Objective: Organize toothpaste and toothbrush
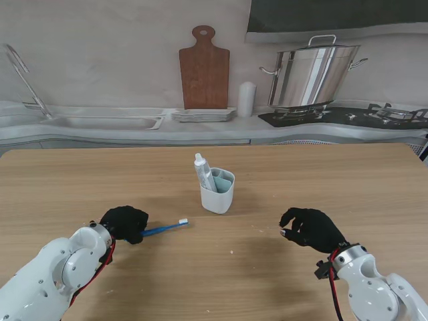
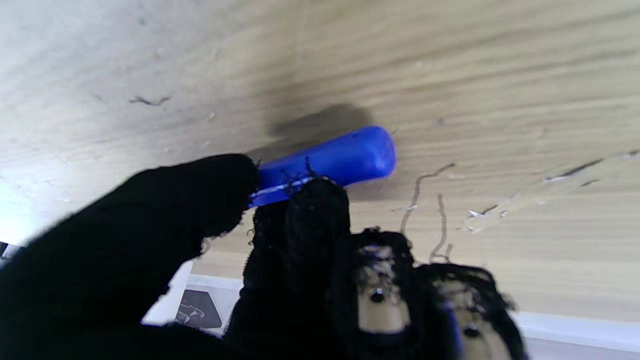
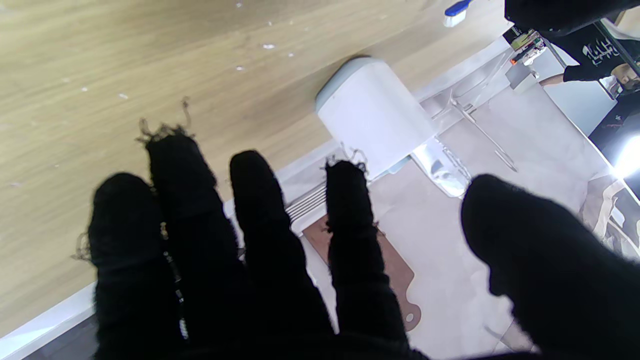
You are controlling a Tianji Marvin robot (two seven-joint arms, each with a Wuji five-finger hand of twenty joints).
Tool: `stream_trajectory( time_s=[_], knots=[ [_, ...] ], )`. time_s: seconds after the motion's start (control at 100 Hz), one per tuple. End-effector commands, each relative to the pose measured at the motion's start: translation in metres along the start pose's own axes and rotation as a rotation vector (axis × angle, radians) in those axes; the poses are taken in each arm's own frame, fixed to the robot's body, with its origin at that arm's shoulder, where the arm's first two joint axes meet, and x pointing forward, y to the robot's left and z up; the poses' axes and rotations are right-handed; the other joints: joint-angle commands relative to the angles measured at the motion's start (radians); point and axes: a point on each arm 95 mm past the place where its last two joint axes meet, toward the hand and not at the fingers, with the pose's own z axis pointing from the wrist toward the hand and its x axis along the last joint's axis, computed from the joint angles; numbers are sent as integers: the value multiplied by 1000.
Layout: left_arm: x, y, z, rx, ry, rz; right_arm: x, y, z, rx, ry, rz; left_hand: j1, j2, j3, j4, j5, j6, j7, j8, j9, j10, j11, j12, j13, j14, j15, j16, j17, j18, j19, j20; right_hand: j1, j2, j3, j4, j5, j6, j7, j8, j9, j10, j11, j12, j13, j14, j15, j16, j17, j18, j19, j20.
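Note:
A white cup (image 1: 217,190) stands at the table's middle with a white toothpaste tube (image 1: 203,171) upright in it. A blue toothbrush (image 1: 165,228) is held just above the wood to the cup's left and nearer to me, bristle head pointing right. My left hand (image 1: 125,223), in a black glove, is shut on its handle end; the left wrist view shows thumb and fingers (image 2: 315,210) pinching the blue handle (image 2: 330,162) just above the table. My right hand (image 1: 309,227) hovers open to the right of the cup, holding nothing. Its spread fingers (image 3: 255,210) face the cup (image 3: 372,117).
Behind the wooden table (image 1: 321,180) runs a counter with a sink (image 1: 100,122), stacked plates (image 1: 203,114), a wooden cutting board (image 1: 204,69), a white cylinder (image 1: 247,99) and a steel pot (image 1: 314,72) on a stove.

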Motion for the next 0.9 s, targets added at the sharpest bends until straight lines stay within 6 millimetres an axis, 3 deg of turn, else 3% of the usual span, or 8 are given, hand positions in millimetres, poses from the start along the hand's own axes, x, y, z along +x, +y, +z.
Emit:
stream_trajectory(
  time_s=[0.0, 0.36, 0.55, 0.7, 0.89],
  knots=[
    [8, -4, -3, 16, 9, -13, 1, -5, -2, 22, -1, 1, 69, 51, 54, 101, 4, -79, 41, 11, 59, 61, 13, 24, 28, -52, 61, -17, 28, -78, 231, -9, 6, 12, 16, 3, 25, 3, -1, 0, 0, 14, 14, 9, 10, 6, 8, 12, 0, 89, 10, 17],
    [22, -20, -19, 142, 3, -134, 2, -6, -1, 27, 1, 7, 76, 51, 48, 96, 4, -75, 40, 10, 57, 66, 14, 24, 28, -50, 57, -14, 28, -77, 231, -12, 14, 11, 19, 3, 17, 2, -3, 0, -16, 15, 8, 7, 5, 4, 5, 11, 0, 89, 10, 17],
    [34, -31, -30, 233, 8, -233, 8, -7, 1, 26, 20, 10, 80, 50, 45, 92, 3, -71, 38, 9, 56, 69, 13, 24, 28, -46, 55, -12, 27, -70, 227, -14, 39, -72, 24, -32, -29, -1, 1, 6, -79, 14, 16, 17, -1, -11, 12, 14, 0, 74, 13, 18],
    [44, -39, -39, 301, 22, -309, 20, -7, 3, 50, 41, 63, 85, 50, 42, 87, 3, -66, 36, 9, 53, 74, 13, 25, 28, -43, 52, -10, 27, -67, 226, -15, 58, -167, 10, -62, -145, -6, 22, 27, -146, -8, 56, 40, -13, -47, 43, 29, 3, 30, 37, 26],
    [59, -49, -48, 377, 50, -416, 41, -9, 9, 114, 50, 220, 92, 47, 39, 78, 4, -63, 34, 8, 53, 81, 10, 25, 27, -31, 48, -8, 26, -58, 226, -16, 72, -299, 10, -114, -399, -15, 72, 57, -313, -39, 133, 79, -68, -96, 99, 53, -21, -44, 70, 46]
  ],
)
